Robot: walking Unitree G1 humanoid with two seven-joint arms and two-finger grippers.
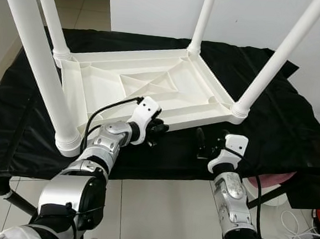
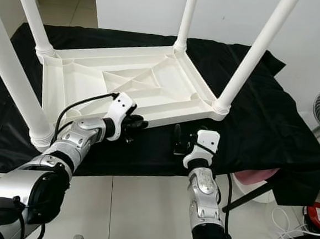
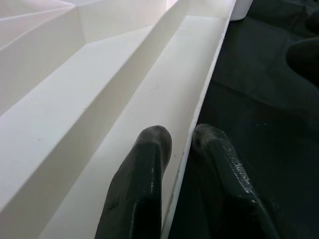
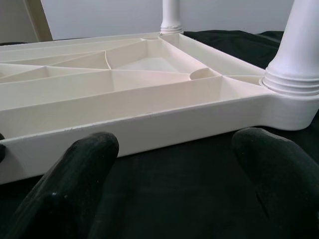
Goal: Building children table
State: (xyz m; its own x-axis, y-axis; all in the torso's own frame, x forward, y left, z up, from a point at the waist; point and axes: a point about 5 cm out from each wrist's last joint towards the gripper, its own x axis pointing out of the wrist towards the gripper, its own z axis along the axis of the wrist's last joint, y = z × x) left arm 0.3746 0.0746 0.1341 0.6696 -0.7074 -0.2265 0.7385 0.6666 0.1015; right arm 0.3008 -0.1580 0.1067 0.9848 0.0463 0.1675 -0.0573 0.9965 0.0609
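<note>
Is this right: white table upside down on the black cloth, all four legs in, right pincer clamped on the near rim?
Not quite. It's the left pincer on the near rim of the table, one finger each side, per the left wrist view. The right pincer is open, short of the rim. The rest holds.

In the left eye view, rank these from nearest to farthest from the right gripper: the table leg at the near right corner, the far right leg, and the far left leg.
From the right gripper:
1. Near right leg, just beyond it, to its right.
2. Far right leg, at the tabletop's back corner.
3. Far left leg, diagonally across.
</note>
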